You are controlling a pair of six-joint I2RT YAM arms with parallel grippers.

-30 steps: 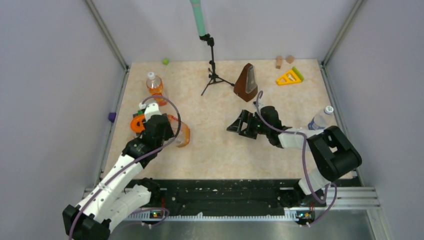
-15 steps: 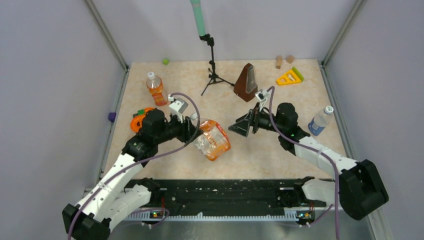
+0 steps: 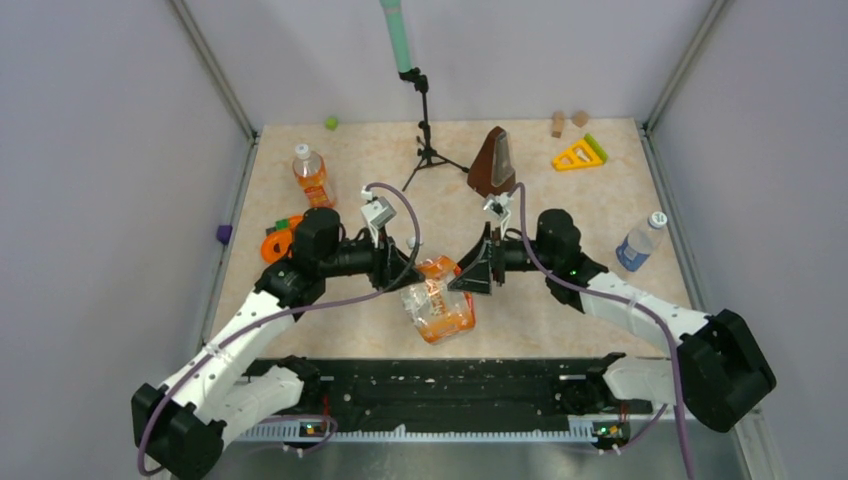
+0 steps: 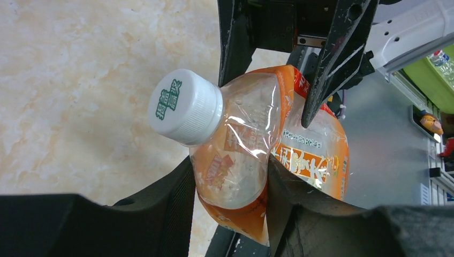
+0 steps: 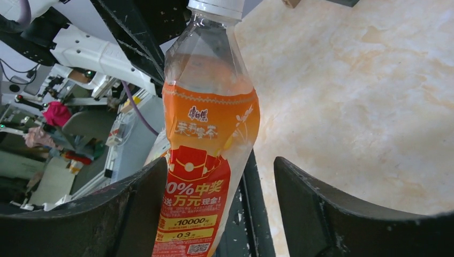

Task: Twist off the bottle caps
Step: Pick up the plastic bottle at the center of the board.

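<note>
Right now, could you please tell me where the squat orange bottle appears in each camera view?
Top external: the squat orange bottle sits low centre, where the two arms meet.
Left wrist: the bottle is at centre, its white cap toward the upper left, pinched by the left gripper.
Right wrist: the bottle is centre-left, between the right gripper's open fingers.
Shared landmark: its orange label.

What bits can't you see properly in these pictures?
- Right wrist view: the top edge cuts off most of the white cap of the squat orange bottle.
- Left wrist view: the left gripper hides the bottle's lower side.
- Top view: the clear bottle label's writing is too small.
</note>
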